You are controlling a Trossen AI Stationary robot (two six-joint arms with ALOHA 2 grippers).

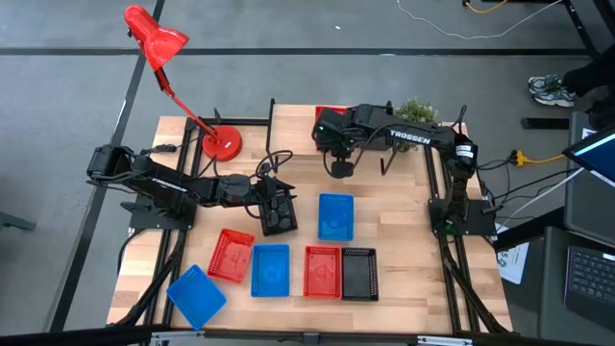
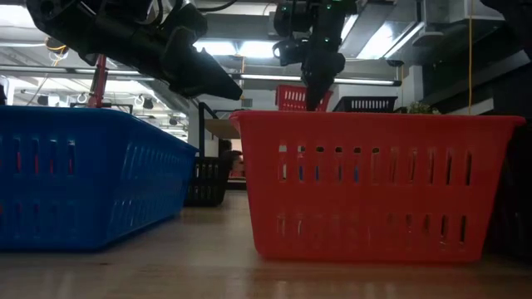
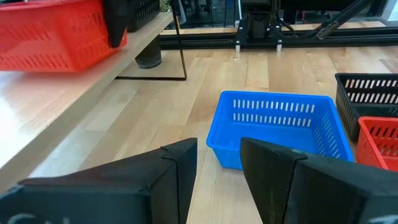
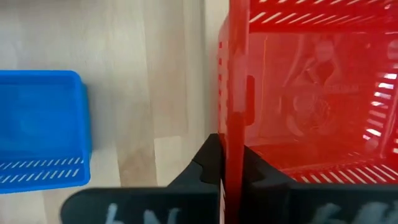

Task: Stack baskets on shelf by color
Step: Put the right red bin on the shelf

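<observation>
My right gripper (image 4: 230, 149) is shut on a red basket (image 4: 311, 81) at the shelf (image 3: 74, 106) at the table's far side; the basket also shows in the low view (image 2: 295, 97) and the left wrist view (image 3: 50, 31). A black basket (image 2: 366, 104) stands on the shelf beside it. My left gripper (image 3: 219, 155) is open and empty above the table's middle (image 1: 279, 213), facing a blue basket (image 3: 273, 127). A black basket (image 2: 208, 181) stands on the table below it. My right gripper pinches one side wall of the red basket at its rim (image 4: 235, 118), one finger inside the basket and one outside. The fingers come from above, pointing down. The basket is level and upright at the shelf top; I cannot tell whether it rests on it.
Near the front edge stand a tilted red basket (image 1: 231, 255), a blue one (image 1: 270, 269), a red one (image 1: 323, 272), a black one (image 1: 358, 274), and a blue one (image 1: 197, 296) at the left corner. A red desk lamp (image 1: 221, 144) and a small plant (image 1: 415, 111) stand at the back.
</observation>
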